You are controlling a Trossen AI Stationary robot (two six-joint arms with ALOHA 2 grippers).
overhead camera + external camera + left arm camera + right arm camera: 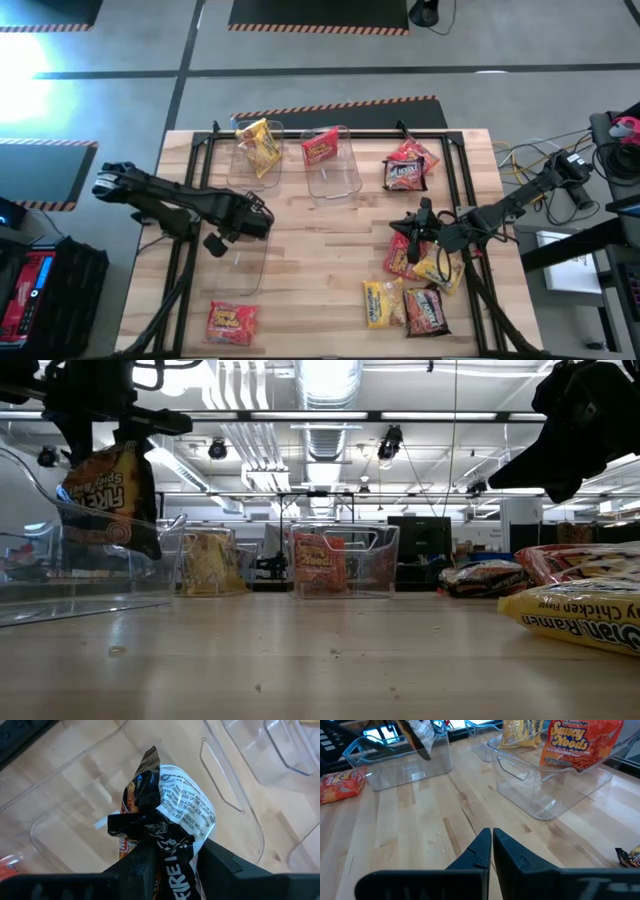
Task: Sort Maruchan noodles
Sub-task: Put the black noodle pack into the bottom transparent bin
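My left gripper (170, 849) (245, 215) is shut on a dark brown-red noodle packet (110, 490) with a silvery printed back, hanging over a clear bin (243, 268) on the table's left side. My right gripper (491, 837) (412, 225) is shut and empty, hovering right of centre above bare wood beside a pile of yellow and red packets (410, 262). A yellow packet (258, 146) and a red packet (322, 148) stand in two clear bins at the far edge. Dark packets (407, 166) lie far right, and a red-orange one (232, 322) lies flat near left. My left gripper pinches the dark packet between its two fingers at its crumpled upper end (167, 837), coming from above and pointing down. The packet hangs clear below the fingers, roughly upright, with its lower end (150, 757) down between the bin's walls and off the bin floor.
Two more packets, a yellow one (380, 302) and a dark one (425, 312), lie near the right front corner. The far bins (335, 175) sit side by side at the far edge. Bare wood (320, 270) lies in the table's middle. Cables and equipment stand beyond the right edge.
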